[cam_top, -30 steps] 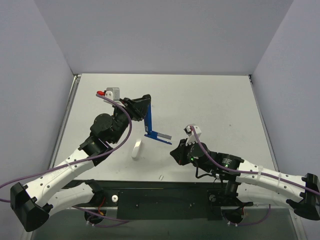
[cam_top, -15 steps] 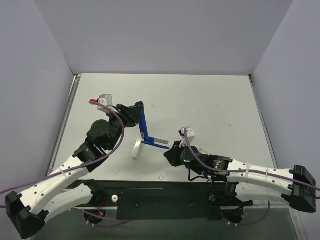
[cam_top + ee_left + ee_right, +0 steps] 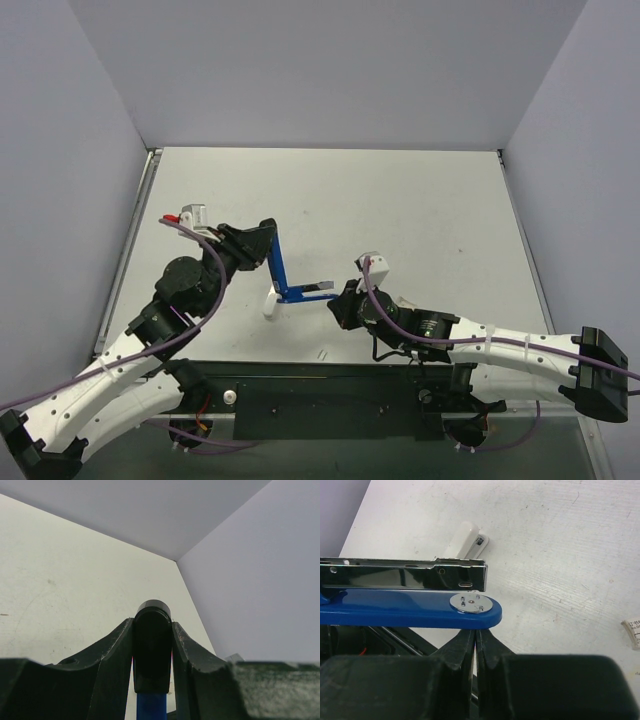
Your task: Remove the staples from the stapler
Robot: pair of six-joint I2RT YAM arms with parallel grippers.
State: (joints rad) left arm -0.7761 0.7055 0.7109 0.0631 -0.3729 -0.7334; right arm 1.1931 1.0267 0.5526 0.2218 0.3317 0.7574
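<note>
We saw left gripper (image 3: 262, 243) clamped on stapler (image 3: 279, 272) by its black end, stapler open at table's (image 3: 430, 210) 7 o'clock. Right gripper (image 3: 475, 634) was fully closed, empty, under the base. Its push could have twisted stapler loose.

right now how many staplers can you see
2. The blue stapler is swung open, its black end clamped in the left gripper. A small white stapler lies on the table right beside its hinge. None appears hidden.
</note>
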